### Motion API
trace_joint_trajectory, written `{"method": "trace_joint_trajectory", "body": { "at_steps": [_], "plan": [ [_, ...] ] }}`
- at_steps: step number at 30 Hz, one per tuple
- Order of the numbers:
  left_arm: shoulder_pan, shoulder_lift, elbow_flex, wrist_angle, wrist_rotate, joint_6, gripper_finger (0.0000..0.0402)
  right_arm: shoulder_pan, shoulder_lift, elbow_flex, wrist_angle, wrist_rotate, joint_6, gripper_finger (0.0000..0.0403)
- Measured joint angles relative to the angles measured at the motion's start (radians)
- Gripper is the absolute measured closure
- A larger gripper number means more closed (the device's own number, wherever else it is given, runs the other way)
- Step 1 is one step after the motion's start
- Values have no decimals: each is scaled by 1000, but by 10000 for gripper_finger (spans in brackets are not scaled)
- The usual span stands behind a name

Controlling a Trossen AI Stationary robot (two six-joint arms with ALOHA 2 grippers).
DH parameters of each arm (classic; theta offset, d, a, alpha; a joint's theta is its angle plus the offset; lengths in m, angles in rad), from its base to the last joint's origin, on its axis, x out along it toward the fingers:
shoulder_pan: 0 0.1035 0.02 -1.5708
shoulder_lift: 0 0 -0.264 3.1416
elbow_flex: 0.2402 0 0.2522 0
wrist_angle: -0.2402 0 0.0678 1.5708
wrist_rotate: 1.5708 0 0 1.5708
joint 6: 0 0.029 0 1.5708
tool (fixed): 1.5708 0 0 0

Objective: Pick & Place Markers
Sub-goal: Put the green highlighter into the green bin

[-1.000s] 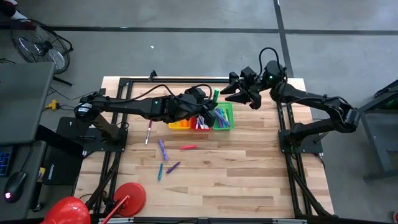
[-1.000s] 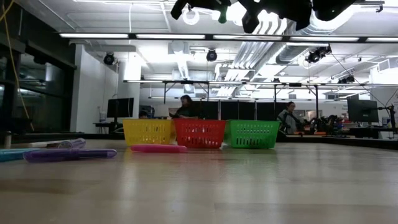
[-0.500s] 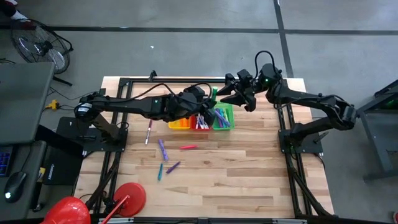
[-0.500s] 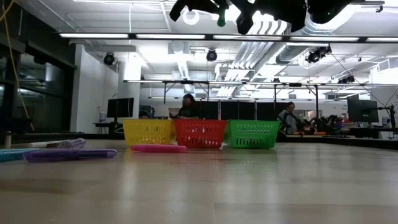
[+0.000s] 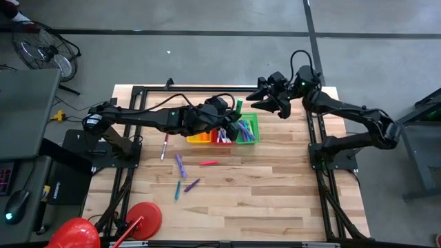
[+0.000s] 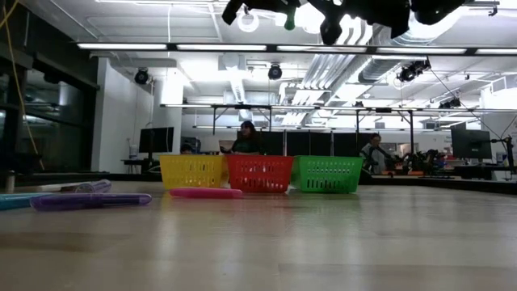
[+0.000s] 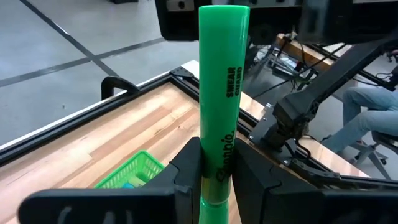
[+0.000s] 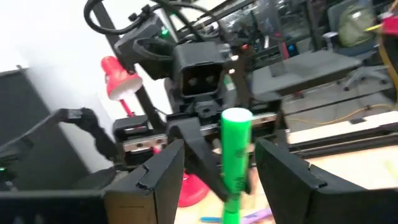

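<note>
left gripper (image 7: 217, 171) clamped on a green marker (image 7: 222, 93), held upright above the green basket (image 5: 247, 129).
right gripper (image 5: 265, 102) hangs just beyond that basket, fingers spread and empty, facing the marker. other markers (image 5: 180, 165) lie loose on the table (image 5: 275, 186) on the basket's near side.

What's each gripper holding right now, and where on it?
Left gripper clamps the green marker near its lower end, upright. Right gripper is open, holding nothing.

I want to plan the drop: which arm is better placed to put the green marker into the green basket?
Left. The left gripper already holds the green marker above the green basket; the right gripper is open, empty.
</note>
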Motion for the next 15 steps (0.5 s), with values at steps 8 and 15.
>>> {"method": "trace_joint_trajectory", "body": {
  "at_steps": [8, 15],
  "plan": [
    [0, 0, 0, 4, 26, 9, 343, -31, 37, -1, -76, 8, -140, 217],
    [20, 35, 3, 50, 84, 29, 343, 13, 103, -4, 54, 4, -90, 217]
  ]
}}
